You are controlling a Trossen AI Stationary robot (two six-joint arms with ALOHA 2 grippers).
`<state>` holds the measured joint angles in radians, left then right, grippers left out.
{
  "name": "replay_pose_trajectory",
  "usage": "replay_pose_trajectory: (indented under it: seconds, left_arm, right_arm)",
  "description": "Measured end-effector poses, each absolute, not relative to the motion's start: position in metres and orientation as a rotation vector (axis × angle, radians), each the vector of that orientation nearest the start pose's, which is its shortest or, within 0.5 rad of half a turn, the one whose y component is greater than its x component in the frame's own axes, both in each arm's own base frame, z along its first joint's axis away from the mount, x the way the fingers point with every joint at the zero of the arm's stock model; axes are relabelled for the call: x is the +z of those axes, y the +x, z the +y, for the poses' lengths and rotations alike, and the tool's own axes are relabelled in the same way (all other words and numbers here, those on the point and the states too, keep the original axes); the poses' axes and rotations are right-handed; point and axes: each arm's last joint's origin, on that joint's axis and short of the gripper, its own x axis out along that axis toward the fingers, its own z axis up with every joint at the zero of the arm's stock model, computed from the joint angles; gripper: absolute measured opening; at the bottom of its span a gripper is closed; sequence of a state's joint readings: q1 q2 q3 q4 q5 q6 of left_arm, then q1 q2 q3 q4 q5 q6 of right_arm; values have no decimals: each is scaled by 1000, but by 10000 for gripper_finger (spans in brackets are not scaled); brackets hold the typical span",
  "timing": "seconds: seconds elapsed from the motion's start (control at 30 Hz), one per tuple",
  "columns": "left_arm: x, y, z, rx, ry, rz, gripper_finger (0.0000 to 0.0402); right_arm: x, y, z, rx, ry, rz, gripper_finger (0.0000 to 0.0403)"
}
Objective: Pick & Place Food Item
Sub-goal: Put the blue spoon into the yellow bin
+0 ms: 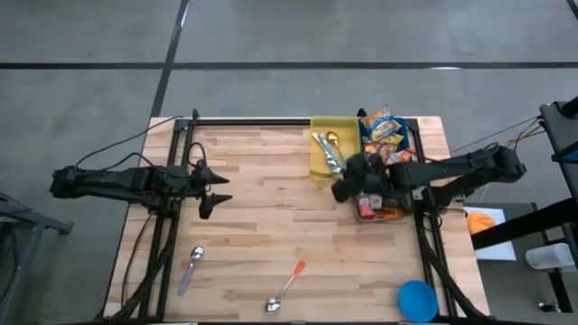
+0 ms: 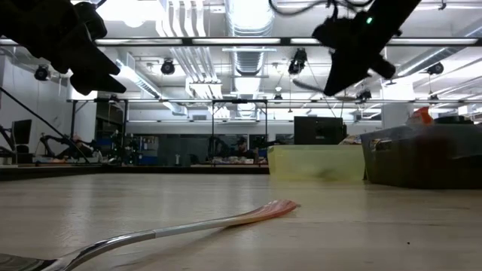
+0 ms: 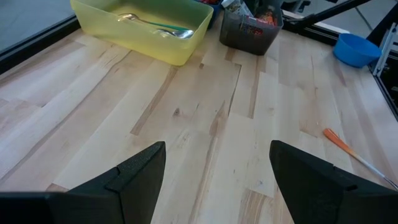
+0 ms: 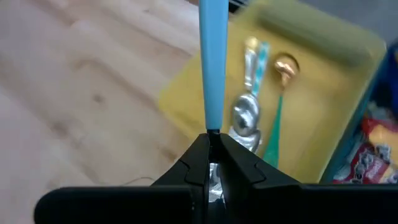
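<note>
Left gripper [image 1: 217,192]: hangs over the bare left half of the wooden table [image 1: 271,235], fingers [image 3: 140,171] spread wide, nothing between them.
Purple-handled spoon [image 1: 191,268]: flat on the table near the front, left side.
Orange-handled spoon [image 1: 287,285]: on the table at the front middle, bowl toward the front edge.
Yellow tray [image 1: 318,161]: at the back, right of centre, with several spoons [image 4: 249,118] lying in it.
Right gripper [image 4: 212,163]: raised at the yellow tray's near right corner, fingers clenched on a blue-handled utensil [image 4: 212,62]; the handle sticks out past the fingertips, over the tray.
Dark bin [image 1: 408,135]: just right of the yellow tray, touching or nearly so; the snack packets [image 1: 383,130] sit inside it.
Blue bowl [image 1: 417,299]: front right corner, well apart from everything else.
</note>
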<state>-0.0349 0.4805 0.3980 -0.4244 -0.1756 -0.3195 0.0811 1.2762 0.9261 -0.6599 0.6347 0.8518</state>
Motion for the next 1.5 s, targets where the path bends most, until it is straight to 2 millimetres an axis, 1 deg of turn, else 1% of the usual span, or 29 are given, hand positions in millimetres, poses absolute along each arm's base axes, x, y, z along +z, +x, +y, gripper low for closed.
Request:
replay_pose_trajectory:
  seconds: [0.07, 0.17, 0.33, 0.43, 0.5, 0.6, 0.77, 0.97, 1.13, 1.27, 1.5]
  left_arm:
    - [218, 119, 1, 217, -259, 478, 290]
    - [218, 119, 1, 216, -259, 478, 290]
    - [218, 119, 1, 216, -259, 477, 290]
    - [218, 119, 1, 216, -259, 478, 290]
    - [218, 119, 1, 217, -259, 477, 290]
    - [218, 119, 1, 217, -259, 477, 290]
    - [218, 119, 1, 216, -259, 477, 290]
    - [218, 119, 1, 217, -259, 477, 290]
    - [218, 119, 1, 217, -259, 478, 290]
    - [218, 119, 1, 216, -259, 478, 290]
    - [218, 119, 1, 217, -259, 478, 290]
  right_arm:
    - [247, 243, -14, -900, 497, 655, 20]
    - [238, 247, -38, -913, 592, 630, 20]
    - [221, 249, -70, -970, 673, 594, 20]
    - [211, 249, -85, -1017, 711, 615, 20]
    - [205, 250, -93, -1067, 769, 604, 20]
    - [198, 256, -104, -1127, 825, 603, 20]
    - [185, 268, -122, -1149, 865, 656, 20]
    - [168, 277, -131, -1154, 892, 733, 20]
    - [159, 280, -132, -1162, 900, 762, 20]
    - [157, 280, -132, -1164, 896, 770, 20]
    - [160, 280, -132, -1128, 869, 789, 20]
